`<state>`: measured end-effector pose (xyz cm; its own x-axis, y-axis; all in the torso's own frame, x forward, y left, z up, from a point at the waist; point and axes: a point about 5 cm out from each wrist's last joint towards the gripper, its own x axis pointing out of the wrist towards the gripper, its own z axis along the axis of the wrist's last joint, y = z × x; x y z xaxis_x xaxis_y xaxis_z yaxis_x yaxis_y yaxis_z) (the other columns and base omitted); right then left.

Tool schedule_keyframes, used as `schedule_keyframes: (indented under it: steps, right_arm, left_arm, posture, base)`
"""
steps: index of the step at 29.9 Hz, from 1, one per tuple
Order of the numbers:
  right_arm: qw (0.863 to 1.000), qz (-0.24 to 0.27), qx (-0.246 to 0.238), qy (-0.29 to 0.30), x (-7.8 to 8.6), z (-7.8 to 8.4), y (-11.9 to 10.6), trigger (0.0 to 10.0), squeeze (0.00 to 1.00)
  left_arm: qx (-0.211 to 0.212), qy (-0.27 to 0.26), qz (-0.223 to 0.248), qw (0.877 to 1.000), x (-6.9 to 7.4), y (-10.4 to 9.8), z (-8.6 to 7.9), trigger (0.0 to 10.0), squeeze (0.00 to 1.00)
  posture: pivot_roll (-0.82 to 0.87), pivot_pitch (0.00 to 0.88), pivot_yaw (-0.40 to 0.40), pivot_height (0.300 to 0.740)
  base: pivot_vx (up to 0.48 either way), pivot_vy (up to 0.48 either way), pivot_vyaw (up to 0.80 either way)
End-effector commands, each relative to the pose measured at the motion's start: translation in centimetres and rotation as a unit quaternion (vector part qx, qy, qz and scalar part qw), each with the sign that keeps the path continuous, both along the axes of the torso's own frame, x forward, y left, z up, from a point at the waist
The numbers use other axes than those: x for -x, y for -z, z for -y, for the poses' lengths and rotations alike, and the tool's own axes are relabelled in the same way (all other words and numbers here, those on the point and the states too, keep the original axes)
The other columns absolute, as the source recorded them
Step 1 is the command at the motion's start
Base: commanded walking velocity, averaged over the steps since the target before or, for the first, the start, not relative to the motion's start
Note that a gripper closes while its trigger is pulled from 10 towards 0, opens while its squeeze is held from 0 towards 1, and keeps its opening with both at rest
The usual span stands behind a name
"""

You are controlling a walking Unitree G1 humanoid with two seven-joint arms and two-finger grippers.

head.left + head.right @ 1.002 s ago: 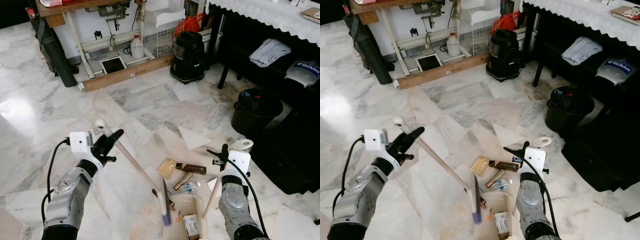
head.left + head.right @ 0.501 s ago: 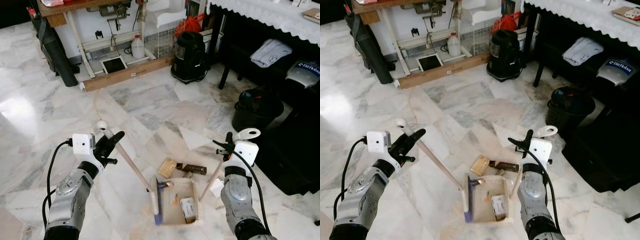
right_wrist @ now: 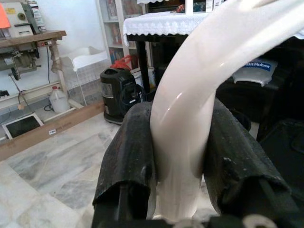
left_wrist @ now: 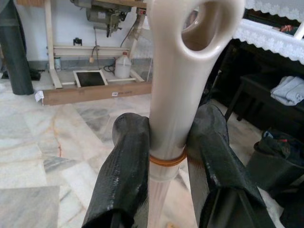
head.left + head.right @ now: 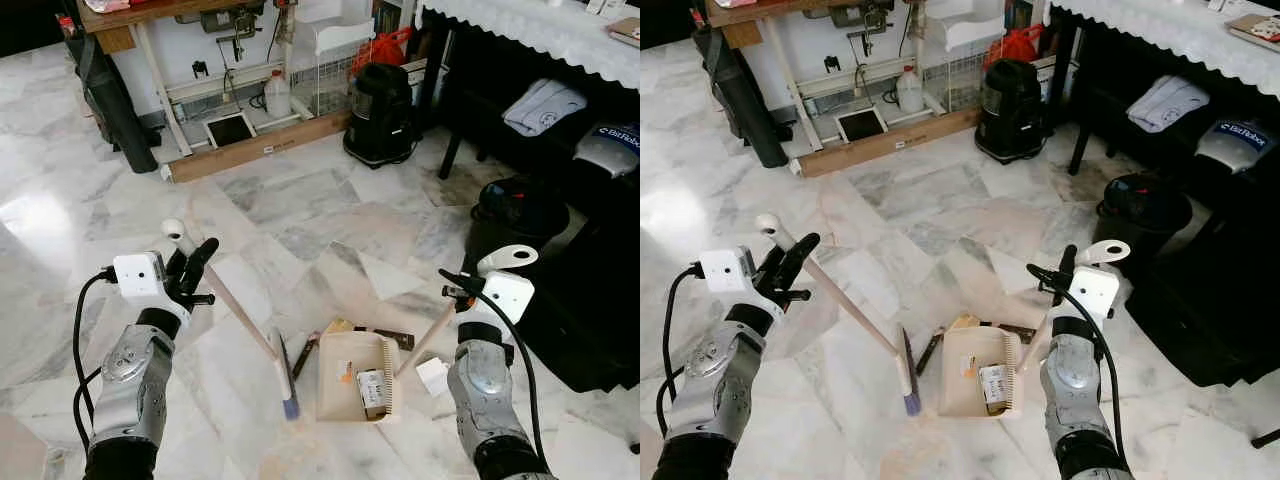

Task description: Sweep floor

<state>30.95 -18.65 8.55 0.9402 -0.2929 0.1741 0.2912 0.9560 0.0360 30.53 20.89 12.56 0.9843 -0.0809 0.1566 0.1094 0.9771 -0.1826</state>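
Our left gripper [image 4: 166, 166] clamps the broom [image 5: 240, 315]; our right gripper [image 3: 178, 156] clamps the dustpan [image 5: 355, 375] handle. Brush at the pan's nine o'clock feeds litter in, we judge.

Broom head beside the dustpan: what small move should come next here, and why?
Probably a short stroke of the broom toward the dustpan. The left gripper holds the broom's handle and the right gripper holds the dustpan's handle steady. A dark stick-like item lies on the floor between brush and pan, and a brown wrapper sits just behind the pan, so litter remains outside.
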Motion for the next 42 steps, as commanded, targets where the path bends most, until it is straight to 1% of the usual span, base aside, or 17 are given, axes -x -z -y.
schedule_keyframes:
  steps: [1,4,6,10,12,15,16,19,20,21,25,29,32,42]
  right_arm:
    - [1.0,0.027,-0.005,0.0,-0.2,0.0,-1.2,10.0,0.0]
    - [0.999,0.038,-0.01,0.003,-0.3,0.2,-1.9,10.0,0.0]
    - [0.999,0.046,-0.022,0.01,-0.3,0.5,-2.4,10.0,0.0]
    - [0.999,0.042,-0.027,0.012,-0.3,0.5,-2.4,10.0,0.0]
    - [0.999,0.04,-0.032,0.014,-0.3,0.4,-2.4,10.0,0.0]
    - [0.998,0.045,-0.037,0.014,-0.3,0.2,-2.7,10.0,0.0]
    - [0.998,0.046,-0.041,0.007,-0.4,-0.1,-2.9,10.0,0.0]
    - [0.998,0.044,-0.043,0.001,-0.5,-0.4,-2.9,10.0,0.0]
    - [0.998,0.044,-0.045,-0.003,-0.5,-0.6,-2.9,10.0,0.0]
    - [0.998,0.044,-0.046,-0.004,-0.5,-0.8,-3.0,10.0,0.0]
    - [0.998,0.047,-0.048,-0.009,-0.7,-1.1,-3.5,10.0,0.0]
    - [0.998,0.047,-0.044,-0.011,-0.8,-1.1,-3.7,10.0,0.0]
    - [0.998,0.042,-0.036,-0.012,-0.7,-1.1,-3.5,10.0,0.0]
    - [0.998,0.038,-0.043,-0.015,-0.2,-1.8,-3.2,10.0,0.0]
  left_arm:
    - [-0.004,-0.002,0.018,1.0,-0.1,-0.5,0.1,10.0,0.0]
    - [-0.006,-0.004,0.019,1.0,-0.1,-0.5,0.0,10.0,0.0]
    - [-0.005,-0.01,0.022,1.0,-0.2,-0.5,0.1,10.0,0.0]
    - [-0.015,-0.015,0.02,1.0,0.0,0.0,0.6,10.0,0.0]
    - [-0.031,-0.02,0.022,0.999,0.2,0.2,1.0,10.0,0.0]
    - [-0.048,-0.025,0.033,0.998,0.4,0.0,1.2,10.0,0.0]
    - [-0.065,-0.027,0.046,0.996,0.5,-0.3,1.4,10.0,0.0]
    - [-0.076,-0.03,0.056,0.995,0.4,-0.6,1.5,10.0,0.0]
    - [-0.093,-0.029,0.066,0.993,0.4,-0.9,1.7,10.0,0.0]
    - [-0.1,-0.03,0.072,0.992,0.4,-1.0,1.8,10.0,0.0]
    - [-0.113,-0.041,0.09,0.989,0.0,-1.7,1.9,10.0,0.0]
    - [-0.115,-0.038,0.094,0.988,-0.1,-1.7,2.2,10.0,0.0]
    - [-0.114,-0.038,0.087,0.989,0.0,-1.1,2.3,10.0,0.0]
    - [-0.122,-0.041,0.071,0.989,0.4,-0.2,2.2,10.0,0.0]
  posture:
    - [0.1,0.06,0.037,0.74]
    - [0.09,0.06,0.037,0.74]
    - [0.09,0.059,0.037,0.74]
    - [0.09,0.044,0.04,0.74]
    - [0.09,0.037,0.042,0.74]
    - [0.09,0.026,0.045,0.74]
    - [0.09,0.019,0.044,0.74]
    - [0.09,0.011,0.04,0.74]
    - [0.09,0.0,0.035,0.74]
    - [0.09,0.0,0.032,0.74]
    - [0.09,0.0,0.023,0.74]
    - [0.08,0.0,0.022,0.74]
    - [0.08,0.0,0.025,0.74]
    - [0.08,0.0,0.037,0.74]
  base:
    - [0.0,0.0,0.0]
    - [0.0,0.0,0.0]
    - [0.0,0.0,0.0]
    - [0.0,0.0,0.0]
    - [0.0,0.0,0.0]
    - [0.0,0.0,0.0]
    - [0.0,0.0,0.0]
    - [0.0,0.0,0.0]
    - [0.0,0.0,0.0]
    - [0.0,0.0,0.0]
    - [0.0,0.0,0.0]
    - [0.0,0.0,0.0]
    - [0.0,0.0,0.0]
    - [0.0,0.0,0.77]
